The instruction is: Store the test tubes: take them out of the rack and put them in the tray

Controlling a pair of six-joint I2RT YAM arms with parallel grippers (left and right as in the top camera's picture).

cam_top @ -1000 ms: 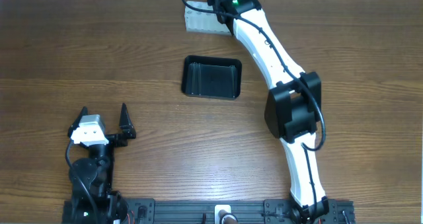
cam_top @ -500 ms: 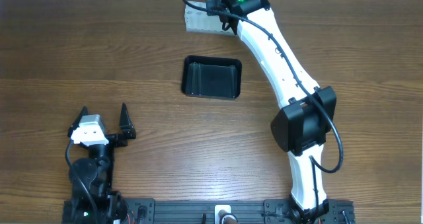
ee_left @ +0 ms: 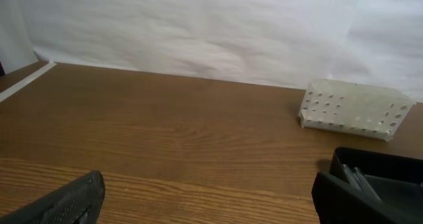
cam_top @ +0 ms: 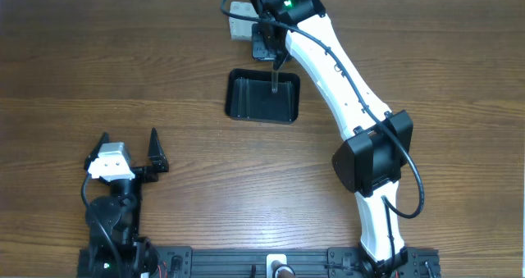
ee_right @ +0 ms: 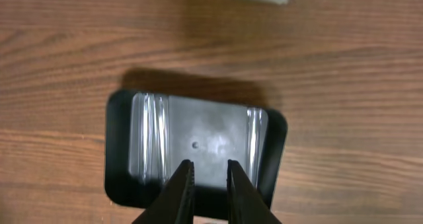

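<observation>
The black tray (cam_top: 246, 106) lies at the table's middle back, with several clear test tubes (ee_right: 149, 145) lying along its two short sides. Behind it stands the pale perforated rack (cam_top: 239, 20), partly hidden by the right arm. My right gripper (cam_top: 273, 59) hangs above the tray (ee_right: 119, 151), shut on a clear test tube (cam_top: 273, 79) that points down toward the tray floor. In its wrist view the two fingers sit close together over the tray's middle. My left gripper (cam_top: 131, 151) rests near the front left, open with nothing in it, far from the rack (ee_left: 353, 110).
Bare wooden tabletop surrounds the tray and the rack. A white backdrop rises behind the table's far edge. The right arm's white links stretch diagonally from the front right to the back middle.
My right gripper has come from over the rack toward the front and now hangs above the tray with a tube. The left arm has stayed still.
</observation>
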